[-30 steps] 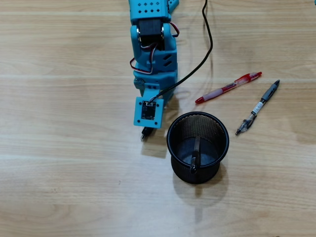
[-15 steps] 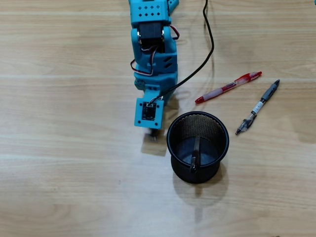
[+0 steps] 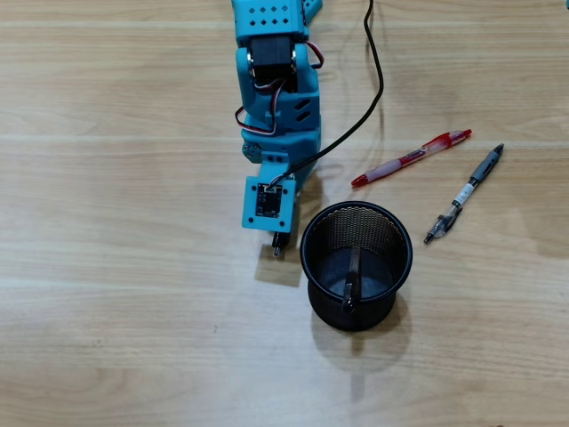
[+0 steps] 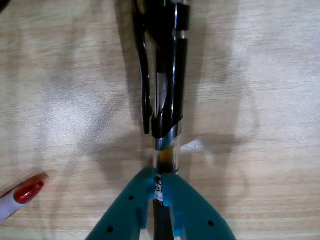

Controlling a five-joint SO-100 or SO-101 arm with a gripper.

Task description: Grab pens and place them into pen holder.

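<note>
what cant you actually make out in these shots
- Held pen: its lower end is hidden between the gripper fingers in the wrist view; overhead, the arm covers all but its tip.
- Pen in the pen holder: mesh and shadow blur its colour.
- Red pen: in the wrist view, cut off by the left edge.
- Grey pen: label print too small.

Left of and below the pen holder [image 3: 356, 265] in the overhead view the tabletop [image 3: 124, 294] lies bare. The arm [image 3: 274, 116] crowds its upper left; two pens [image 3: 411, 158] lie upper right.
</note>
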